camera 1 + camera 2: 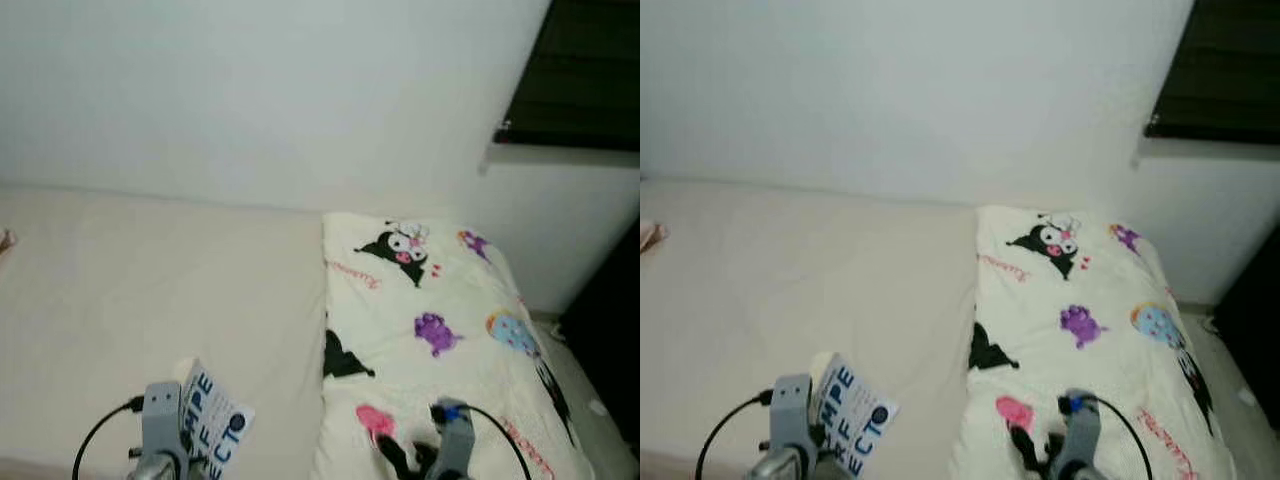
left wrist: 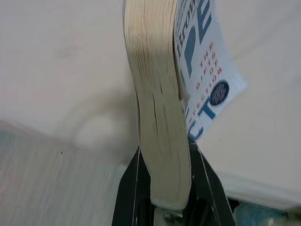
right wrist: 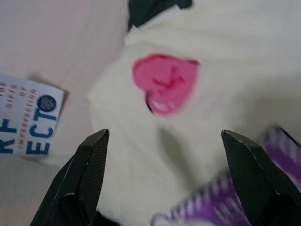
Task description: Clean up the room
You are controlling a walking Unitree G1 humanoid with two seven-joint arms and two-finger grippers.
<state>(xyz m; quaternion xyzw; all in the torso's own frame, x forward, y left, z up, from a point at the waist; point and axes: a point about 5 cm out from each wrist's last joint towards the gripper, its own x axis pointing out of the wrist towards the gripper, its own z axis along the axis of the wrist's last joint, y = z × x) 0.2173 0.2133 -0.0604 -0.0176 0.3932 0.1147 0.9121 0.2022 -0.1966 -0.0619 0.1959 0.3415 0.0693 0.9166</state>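
the two head views looked forward and down from above the bed (image 1: 150, 290), sharing the white wall (image 1: 250, 90) beyond it, the printed blanket (image 1: 440, 320) on the right and the book (image 1: 852, 420) at near left. the left wrist view sat close against that book's page edges. the right wrist view looked closely down at the blanket, with the book beside it.

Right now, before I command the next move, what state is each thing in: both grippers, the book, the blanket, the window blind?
Left gripper: shut on the book, low over the bed.
Book: closed, held by its edge, cover showing.
Right gripper: open, holding nothing, over the cartoon-print blanket.
Cartoon-print blanket: spread flat on the bed's right side.
Bed sheet: bare, lightly creased.
Window blind: dark; cannot tell if closed.
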